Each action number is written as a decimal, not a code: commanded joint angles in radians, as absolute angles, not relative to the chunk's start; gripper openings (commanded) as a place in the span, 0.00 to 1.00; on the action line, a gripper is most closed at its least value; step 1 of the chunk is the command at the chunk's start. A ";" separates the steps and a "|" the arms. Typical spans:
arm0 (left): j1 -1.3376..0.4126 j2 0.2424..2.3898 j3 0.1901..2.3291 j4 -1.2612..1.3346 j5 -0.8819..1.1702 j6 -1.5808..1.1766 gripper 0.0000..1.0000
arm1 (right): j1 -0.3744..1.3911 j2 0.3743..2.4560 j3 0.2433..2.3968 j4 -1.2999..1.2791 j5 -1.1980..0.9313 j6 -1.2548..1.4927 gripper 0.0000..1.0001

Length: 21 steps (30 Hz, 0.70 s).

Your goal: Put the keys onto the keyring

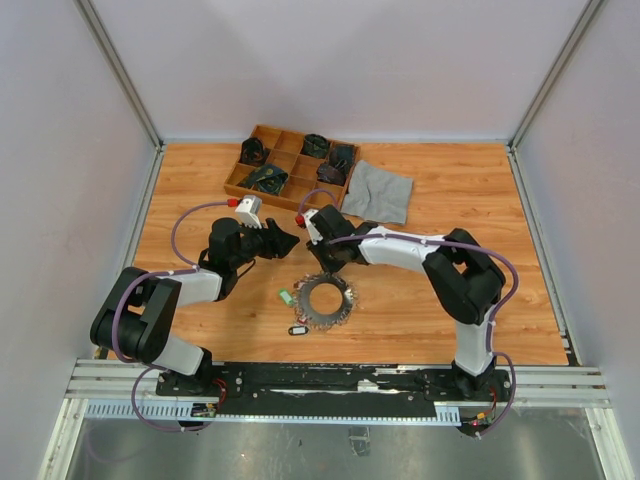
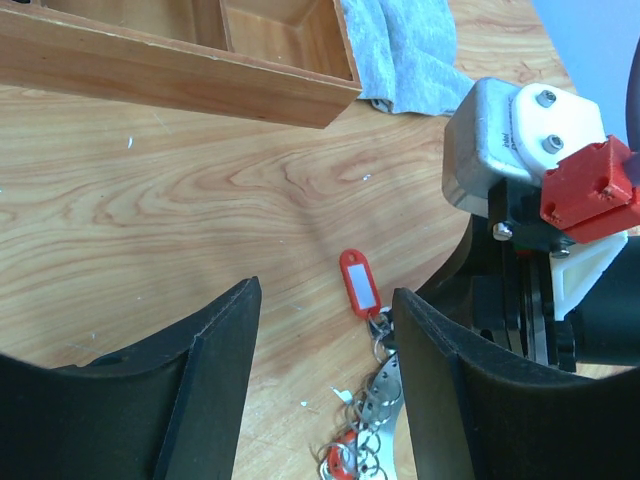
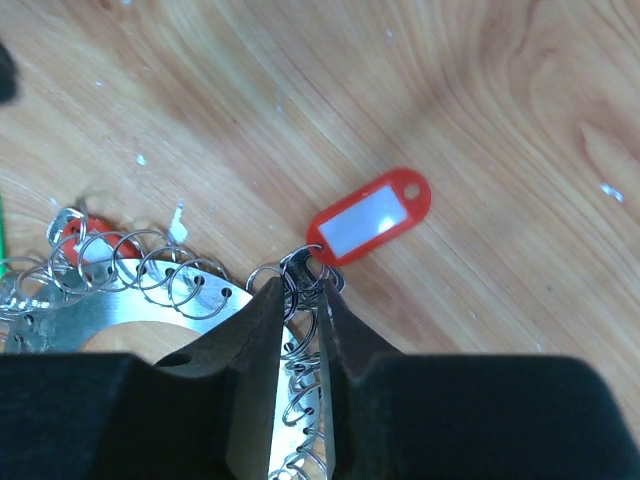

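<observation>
The keyring (image 1: pixel 327 301) is a flat silver disc edged with small wire rings, lying on the wooden table; it also shows in the right wrist view (image 3: pixel 130 300) and the left wrist view (image 2: pixel 386 392). A key with a red tag (image 3: pixel 368 216) lies at its far edge, its tag also in the left wrist view (image 2: pixel 358 283). My right gripper (image 3: pixel 303 285) is shut on that key's metal end at the disc's rim. My left gripper (image 2: pixel 325 292) is open and empty, well above the table with the red tag seen between its jaws in the left wrist view. A green-tagged key (image 1: pixel 286 296) and a dark-tagged key (image 1: pixel 297 330) lie beside the disc.
A wooden compartment tray (image 1: pixel 290 165) with dark items stands at the back, its wall close in the left wrist view (image 2: pixel 180 62). A grey cloth (image 1: pixel 381 191) lies to its right. White scraps dot the table. The two wrists are close together.
</observation>
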State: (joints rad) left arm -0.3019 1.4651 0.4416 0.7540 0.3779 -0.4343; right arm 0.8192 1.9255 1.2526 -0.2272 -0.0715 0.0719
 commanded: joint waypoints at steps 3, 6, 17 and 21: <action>-0.293 1.466 0.449 0.767 0.374 -0.422 0.60 | 0.792 1.859 1.158 -0.318 0.063 0.100 0.18; -0.293 1.466 0.450 0.767 0.373 -0.422 0.60 | 0.778 1.821 1.105 -0.317 0.063 0.060 0.17; -0.293 1.469 0.451 0.765 0.373 -0.421 0.60 | 0.700 1.763 1.028 -0.319 0.135 0.017 0.17; -0.293 1.470 0.452 0.767 0.373 -0.420 0.60 | 0.670 1.744 1.020 -0.330 0.170 0.062 0.28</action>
State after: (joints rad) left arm -0.3019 1.4651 0.4416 0.7540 0.3779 -0.4339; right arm 0.7097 1.7596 1.0538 -0.2592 0.0914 0.0284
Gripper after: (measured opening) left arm 0.604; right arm 0.229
